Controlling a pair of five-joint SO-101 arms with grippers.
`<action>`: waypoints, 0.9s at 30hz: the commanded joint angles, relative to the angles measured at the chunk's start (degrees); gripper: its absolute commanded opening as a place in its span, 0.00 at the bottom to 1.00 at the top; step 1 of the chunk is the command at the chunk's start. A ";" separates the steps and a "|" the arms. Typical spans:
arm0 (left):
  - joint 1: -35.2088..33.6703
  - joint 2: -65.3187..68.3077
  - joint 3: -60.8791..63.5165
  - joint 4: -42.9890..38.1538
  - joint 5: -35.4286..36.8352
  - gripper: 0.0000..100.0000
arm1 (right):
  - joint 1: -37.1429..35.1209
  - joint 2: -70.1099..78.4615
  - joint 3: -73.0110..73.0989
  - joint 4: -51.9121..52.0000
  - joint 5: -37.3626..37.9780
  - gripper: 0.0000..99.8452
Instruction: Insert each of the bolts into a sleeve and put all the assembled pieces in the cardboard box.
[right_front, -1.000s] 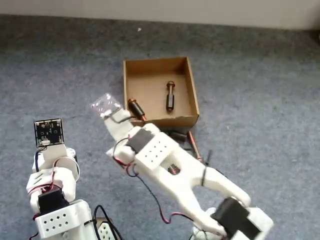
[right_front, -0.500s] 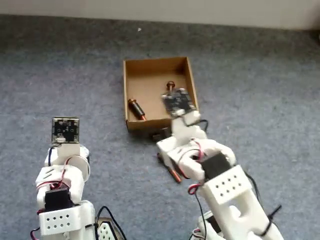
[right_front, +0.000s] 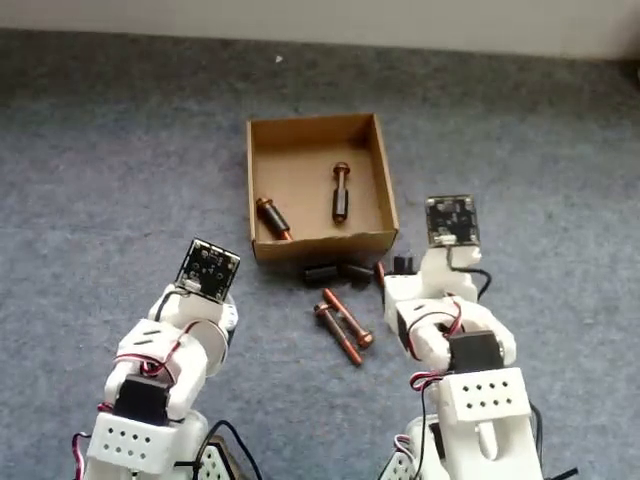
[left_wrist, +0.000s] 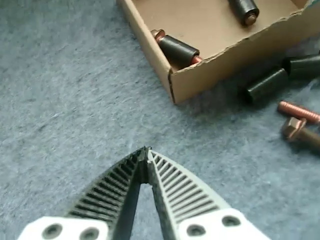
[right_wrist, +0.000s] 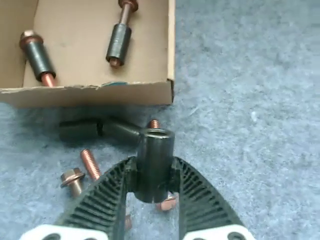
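Note:
The cardboard box (right_front: 385, 180) holds two assembled pieces, one by its near left wall (right_front: 272, 218) and one in the middle (right_front: 341, 192). My right gripper (right_wrist: 152, 165) is shut on a black sleeve (right_wrist: 154, 160) held upright just in front of the box's near right corner. A copper bolt (right_wrist: 154, 123) lies partly hidden behind that sleeve. Two more black sleeves (right_front: 322, 272) (right_front: 357, 271) lie along the box's front wall, and two bolts (right_front: 340, 335) (right_front: 348, 318) sit on the carpet nearer the arms. My left gripper (left_wrist: 146, 152) is shut and empty over bare carpet, short of the box's near left corner (left_wrist: 172, 82).
Grey carpet (right_front: 120, 150) surrounds the box on all sides. A pale wall strip (right_front: 400, 20) runs along the far edge. Both arm bases stand at the near edge.
My right arm has swung from the box's left front corner across to its right front and now holds a sleeve. My left arm has shifted right, toward the box.

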 joint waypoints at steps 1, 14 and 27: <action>2.59 0.31 -8.66 -0.70 6.59 0.01 | 3.38 -1.54 -0.13 -3.65 -2.55 0.00; 12.97 1.36 -21.76 7.30 9.85 0.01 | 9.45 -1.54 -0.13 -4.88 -5.98 0.00; 16.31 45.76 -40.92 7.12 21.36 0.01 | 9.89 -1.36 -0.04 -4.88 -5.98 0.00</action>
